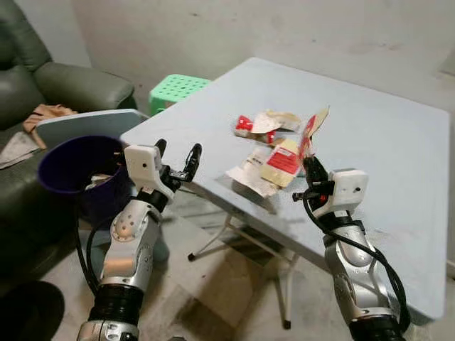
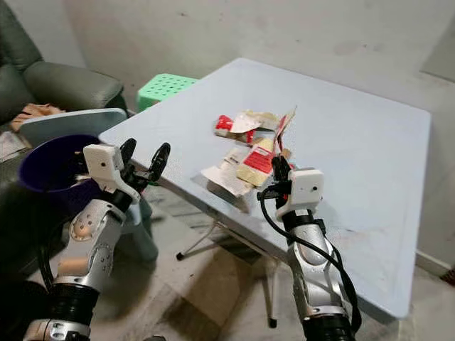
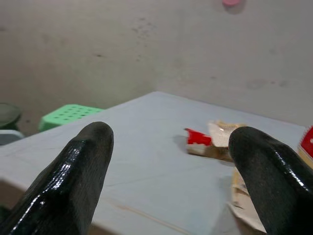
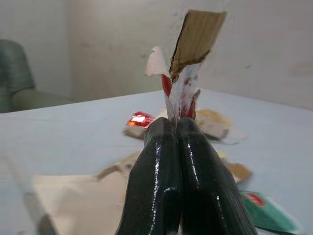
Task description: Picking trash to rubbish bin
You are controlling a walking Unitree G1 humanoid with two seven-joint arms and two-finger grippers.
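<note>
table: pale blue square folding table (image 1: 384, 142), metal legs showing under the near edge, corner pointing toward the sofa side
pile: loose heap of trash wrappers (image 1: 274, 153) lying on the table, toward the near edge, left of centre
red piece: small red-and-white packet (image 1: 245, 126) at the far left of the heap
flat pieces: white paper wrapper (image 1: 249, 177) nearest the edge, yellow-red packet (image 1: 282, 162) overlapping it
far piece: crumpled beige wrapper (image 1: 277, 119) behind them
floor: beige tile floor (image 1: 213, 291) under the table
</note>
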